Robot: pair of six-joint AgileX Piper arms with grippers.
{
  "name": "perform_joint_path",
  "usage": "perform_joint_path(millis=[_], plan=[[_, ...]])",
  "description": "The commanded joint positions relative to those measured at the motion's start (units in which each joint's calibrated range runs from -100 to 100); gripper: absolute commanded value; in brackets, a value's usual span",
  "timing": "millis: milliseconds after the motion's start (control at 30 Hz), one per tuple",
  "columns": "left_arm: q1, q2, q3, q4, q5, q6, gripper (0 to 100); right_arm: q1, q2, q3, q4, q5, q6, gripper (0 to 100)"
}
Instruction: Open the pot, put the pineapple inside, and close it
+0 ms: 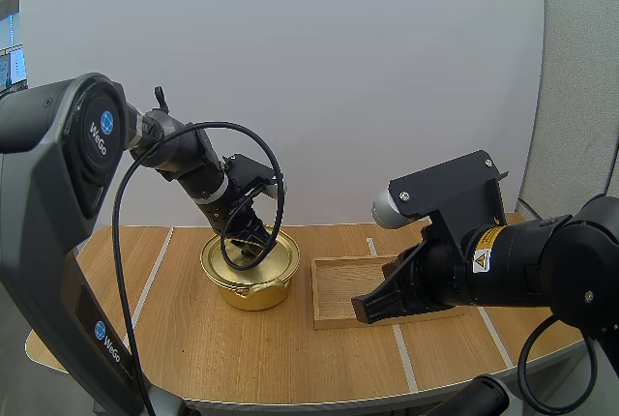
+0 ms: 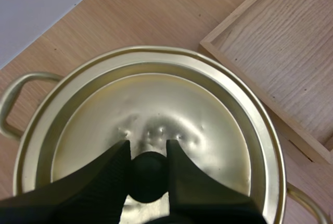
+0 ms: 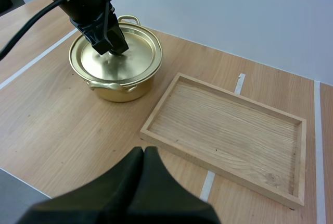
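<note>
Closely, with the fingers (image 2: 104, 177) of the left gripper (image 2: 148, 146), pinching the black knob (image 2: 148, 176) at the middle of the lid (image 2: 156, 104), seated on the pot (image 1: 253, 292) just beside the tray (image 3: 171, 135). Best lifted straight up, pinch kept centred. Right gripper (image 3: 144, 153) closed together on nothing, above the table (image 1: 290, 358).

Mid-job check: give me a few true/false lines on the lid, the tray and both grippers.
1. The lid sits on the pot. True.
2. The left gripper hangs clear of the lid. False: its fingers pinch the knob.
3. The right gripper is shut on nothing. True.
4. The tray touches the pot. False: a strip of table lies between them.
</note>
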Motion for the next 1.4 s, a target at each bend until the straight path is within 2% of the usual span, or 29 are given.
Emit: perform_joint_path(millis=[0,167,233,267,333,367,433,633,833,1367], plan=[[-0.15,-0.2,0.6,-0.9,-1.3,0.7,0,-0.3,-0.4,0.3,-0.1,0.1,-0.4,0],[-0.15,-0.2,0.6,-3.1,0.1,1.4,0,-0.3,-0.4,0.3,-0.1,0.1,-0.4,0],[-0.15,-0.2,0.6,-3.2,0.3,1.4,8,-0.3,-0.4,0.3,-0.1,0.1,-0.4,0],[-0.15,-0.2,0.6,-3.2,0.4,1.4,15,-0.3,-0.4,0.3,-0.1,0.1,-0.4,0],[-0.15,-0.2,0.6,-3.2,1.0,1.4,37,-0.3,-0.4,0.3,-0.1,0.1,-0.4,0],[-0.15,-0.4,0.6,-3.4,1.8,2.0,56,-0.3,-0.4,0.3,-0.1,0.1,-0.4,0],[-0.15,-0.5,0.6,-3.9,1.9,2.1,100,-0.3,-0.4,0.3,-0.1,0.1,-0.4,0],[-0.15,-1.2,0.6,-3.2,2.6,1.7,100,-0.3,-0.4,0.3,-0.1,0.1,-0.4,0],[-0.15,-7.4,-0.5,-3.0,4.0,1.6,100,-0.3,-0.4,0.3,-0.1,0.1,-0.4,0],[-0.15,-38.7,-9.7,-2.8,28.7,-0.5,100,-0.4,-0.4,0.1,-0.1,0.1,-0.4,0]])
